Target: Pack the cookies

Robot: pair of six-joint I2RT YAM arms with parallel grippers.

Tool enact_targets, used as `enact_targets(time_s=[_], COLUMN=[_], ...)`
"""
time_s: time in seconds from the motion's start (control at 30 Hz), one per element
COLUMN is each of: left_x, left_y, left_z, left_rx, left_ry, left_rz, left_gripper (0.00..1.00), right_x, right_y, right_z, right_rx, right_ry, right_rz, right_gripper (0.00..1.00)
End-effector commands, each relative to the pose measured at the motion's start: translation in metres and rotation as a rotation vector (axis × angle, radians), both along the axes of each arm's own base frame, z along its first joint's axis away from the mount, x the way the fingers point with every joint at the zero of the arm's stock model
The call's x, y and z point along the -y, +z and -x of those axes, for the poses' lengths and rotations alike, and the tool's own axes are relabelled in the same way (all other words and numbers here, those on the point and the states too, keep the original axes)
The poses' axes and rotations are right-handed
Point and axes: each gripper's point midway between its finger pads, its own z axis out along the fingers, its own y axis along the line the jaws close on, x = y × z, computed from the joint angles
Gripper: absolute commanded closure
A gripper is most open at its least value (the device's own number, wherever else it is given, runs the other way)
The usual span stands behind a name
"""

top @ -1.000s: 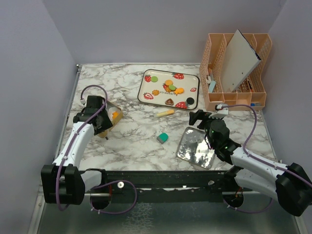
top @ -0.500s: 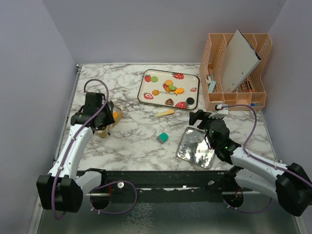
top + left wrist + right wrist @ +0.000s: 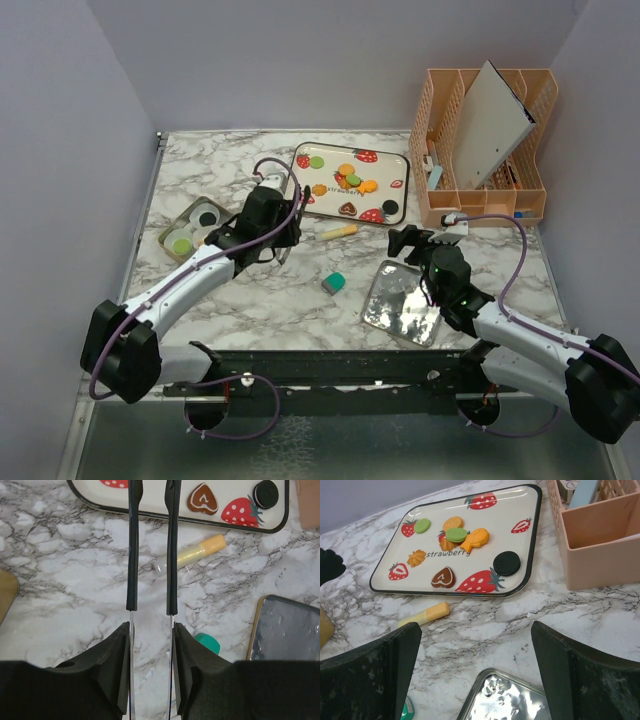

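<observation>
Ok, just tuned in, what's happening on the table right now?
The cookies are partway packed: most lie on the strawberry tray, and a few sit in the open tin on the left. The left tool is at the tray's near edge, slightly open and holding empty tongs. The right tool hangs wide open over the silver lid, holding nothing.

L arm (image 3: 188,285): white links, blk joints, purple cable | R arm (image 3: 525,335): same | L fingers (image 3: 131,555): broad blk, holding blk-tipped tongs | R fingers (image 3: 370,665): broad blk, scuffed
</observation>
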Motion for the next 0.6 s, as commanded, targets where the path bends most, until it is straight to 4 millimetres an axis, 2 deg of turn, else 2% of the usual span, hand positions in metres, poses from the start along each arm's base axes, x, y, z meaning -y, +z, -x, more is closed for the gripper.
enact_targets(time_s=[0.0,0.33,0.57], left_x=[0.019,0.031,0.034], left_y=[0.002,-0.048,-0.100], left_z=[-0.030,-0.054,-0.059], left_rx=[0.171,0.204,0.152], left_ry=[0.008,0.028,0.026], left_rz=[-0.008,-0.126,-0.204], left_gripper=[0.61,0.57,0.54], right_x=[0.004,-0.002,-0.001], right_y=[0.002,-0.001,-0.001], right_z=[0.000,-0.001,-0.001], right_rx=[0.016,0.012,0.022], right_ry=[-0.010,0.015,0.019], right_rz=[0.001,0.010,0.020], right_gripper=[0.00,0.00,0.00])
